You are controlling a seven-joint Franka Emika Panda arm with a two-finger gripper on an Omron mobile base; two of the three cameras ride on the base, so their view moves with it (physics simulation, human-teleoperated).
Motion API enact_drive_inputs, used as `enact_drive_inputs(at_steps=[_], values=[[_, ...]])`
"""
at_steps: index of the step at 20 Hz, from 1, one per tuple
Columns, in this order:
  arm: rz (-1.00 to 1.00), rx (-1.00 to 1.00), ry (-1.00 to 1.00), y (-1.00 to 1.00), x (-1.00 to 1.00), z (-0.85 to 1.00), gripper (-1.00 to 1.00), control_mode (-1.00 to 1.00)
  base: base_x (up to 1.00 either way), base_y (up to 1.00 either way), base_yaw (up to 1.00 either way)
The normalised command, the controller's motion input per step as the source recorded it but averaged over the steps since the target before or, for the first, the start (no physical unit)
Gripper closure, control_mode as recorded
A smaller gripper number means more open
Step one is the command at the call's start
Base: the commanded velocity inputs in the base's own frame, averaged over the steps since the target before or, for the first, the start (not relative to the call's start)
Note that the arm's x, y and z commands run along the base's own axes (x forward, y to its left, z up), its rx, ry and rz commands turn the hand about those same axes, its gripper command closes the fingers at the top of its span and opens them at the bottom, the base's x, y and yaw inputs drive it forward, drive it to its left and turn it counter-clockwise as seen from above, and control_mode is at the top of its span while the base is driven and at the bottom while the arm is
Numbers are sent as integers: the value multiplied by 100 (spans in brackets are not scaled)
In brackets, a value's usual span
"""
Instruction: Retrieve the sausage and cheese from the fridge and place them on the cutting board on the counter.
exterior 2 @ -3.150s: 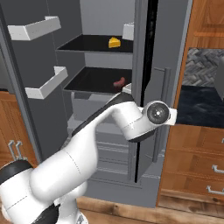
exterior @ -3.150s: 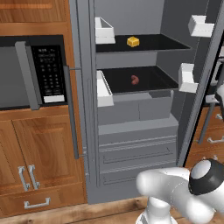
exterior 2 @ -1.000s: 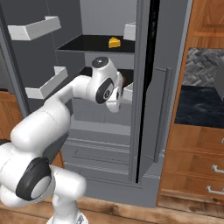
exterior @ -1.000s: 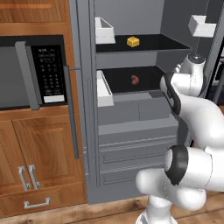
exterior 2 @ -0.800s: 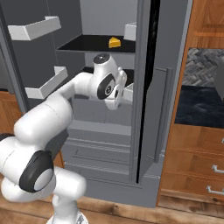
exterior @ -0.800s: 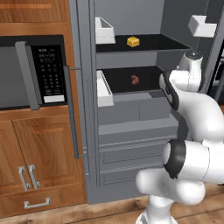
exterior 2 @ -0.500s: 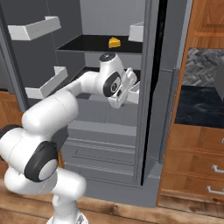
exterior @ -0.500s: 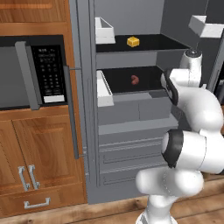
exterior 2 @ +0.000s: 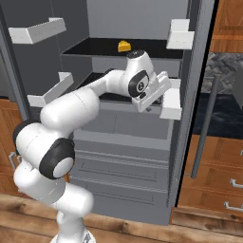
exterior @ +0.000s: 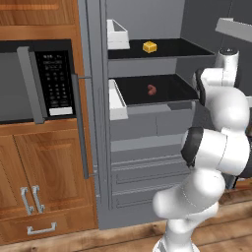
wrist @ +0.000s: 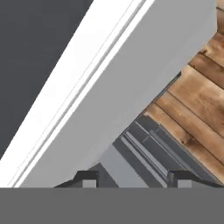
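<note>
The fridge (exterior: 147, 147) stands with both doors swung out. The yellow-orange cheese (exterior: 150, 47) (exterior 2: 124, 46) sits on the upper black shelf. On the shelf below lies the reddish-brown sausage (exterior: 151, 89); in the right base view my arm covers it. My hand (exterior 2: 153, 92) is at mid-shelf height, pressed up to a white bin (exterior 2: 172, 98) on the right door, to the right of the sausage. The gripper (wrist: 135, 180) is open with nothing between its fingertips (wrist: 87, 179). The hand view looks past the bin's white edge down to the drawers. The cutting board is out of view.
A black-panelled microwave (exterior: 44, 81) sits left of the fridge above wooden cabinets (exterior: 39, 187). White bins (exterior: 117, 33) hang on the left door. Beyond the right door, a dark marbled surface (exterior 2: 223, 66) lies above wooden drawers (exterior 2: 223, 156). The floor is wood planks (wrist: 201, 100).
My hand has moved right, from in front of the middle shelf to the right door's bin. The right door has swung wider along with it.
</note>
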Motion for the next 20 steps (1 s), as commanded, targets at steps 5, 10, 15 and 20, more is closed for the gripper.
enact_drive_inputs(at_steps=[5, 10, 15, 20], values=[[-24, 6, 0, -57, -2, 0, -100, -100, 0, 0, 0], [-9, 5, 0, 27, -16, 0, -100, -100, 0, 0, 0], [-1, 5, 0, 41, -48, 0, -100, -100, 0, 0, 0], [20, 0, 0, 44, -66, -7, -100, -100, 0, 0, 0]])
